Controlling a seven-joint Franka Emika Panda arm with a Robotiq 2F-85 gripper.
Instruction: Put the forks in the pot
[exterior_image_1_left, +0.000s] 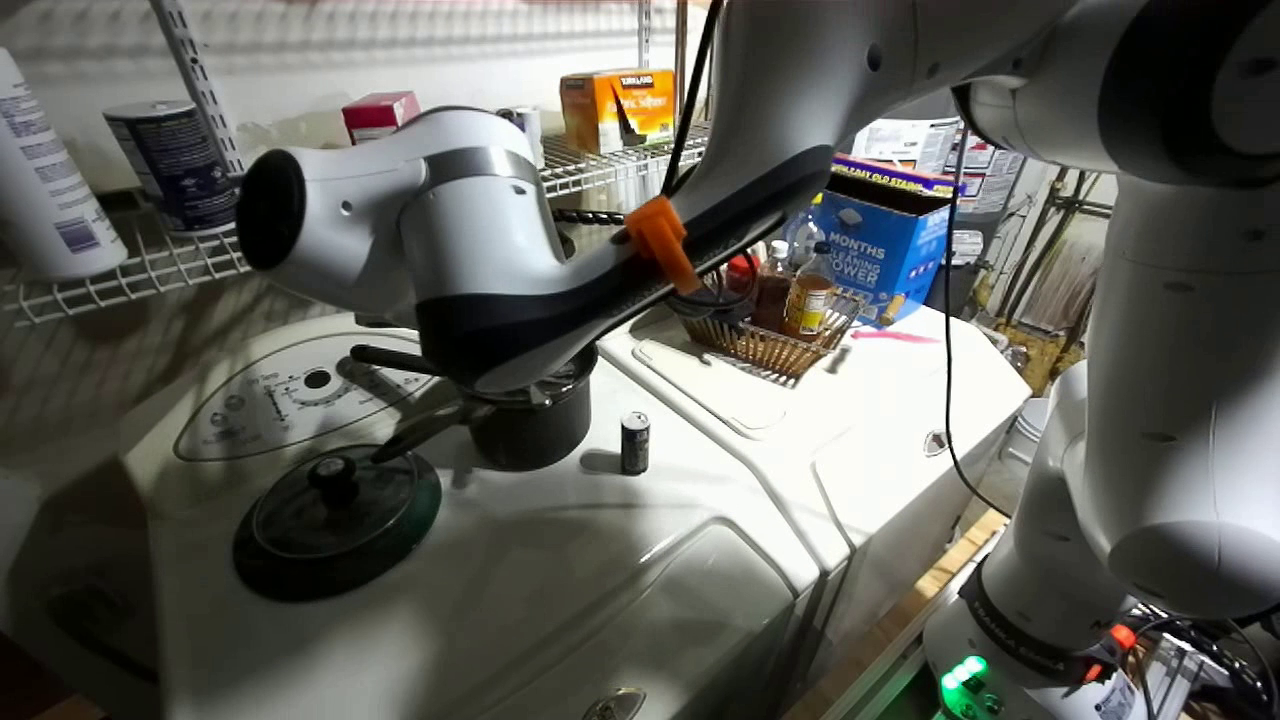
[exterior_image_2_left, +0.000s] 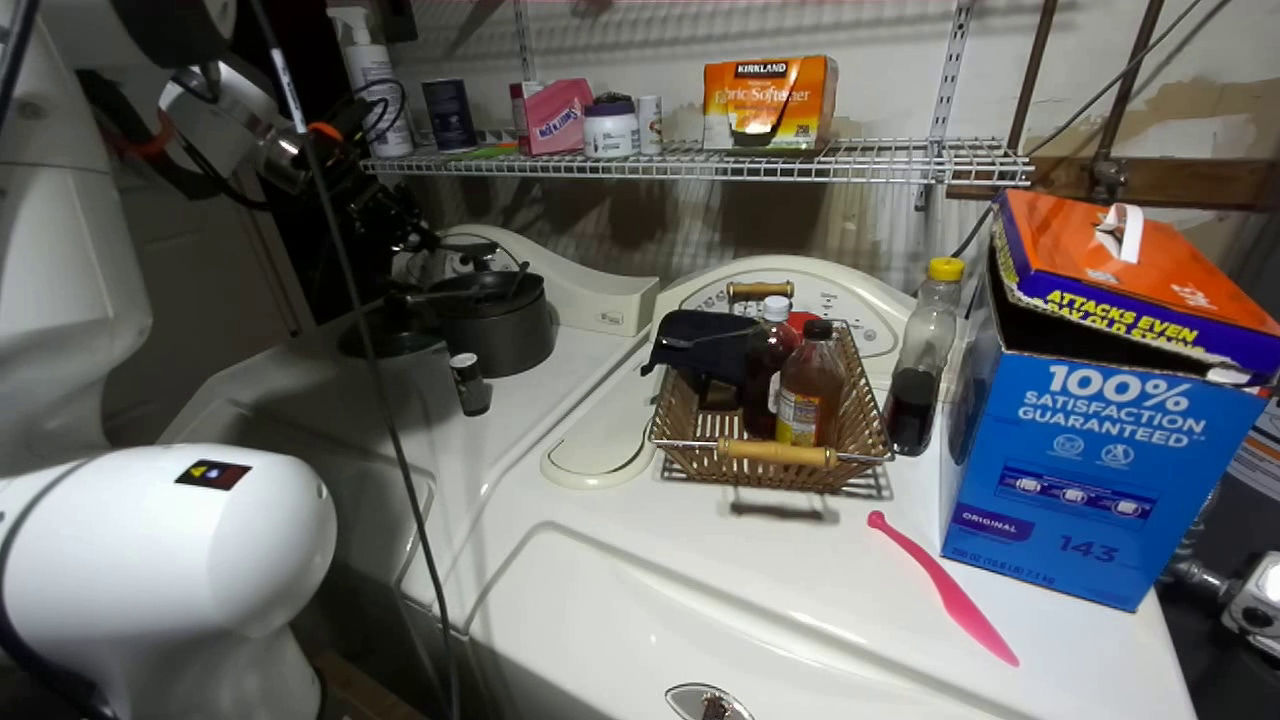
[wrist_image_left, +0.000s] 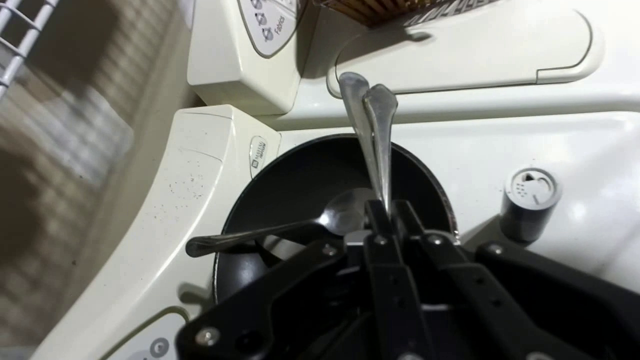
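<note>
The dark pot (exterior_image_1_left: 530, 432) stands on the white washer top; its wall also shows in an exterior view (exterior_image_2_left: 515, 340). My gripper (wrist_image_left: 390, 212) is shut on the thin metal handles of two utensils, taken as the forks (wrist_image_left: 374, 132), over the pot (wrist_image_left: 300, 167) in the wrist view. Their handle ends point up past the rim; their heads are hidden by the fingers. A spoon (wrist_image_left: 345, 212) lies in the pot with its handle over the rim. In an exterior view the gripper (exterior_image_2_left: 415, 235) is dark and unclear above the pot; elsewhere the arm hides it.
The dark green lid (exterior_image_1_left: 340, 510) lies beside the pot, under its long handle (exterior_image_1_left: 425, 428). A small shaker (exterior_image_1_left: 635, 443) stands close by the pot. A wire shelf (exterior_image_2_left: 690, 165) runs above. A basket with bottles (exterior_image_2_left: 770, 452) and a blue box (exterior_image_2_left: 1100, 480) stand beyond.
</note>
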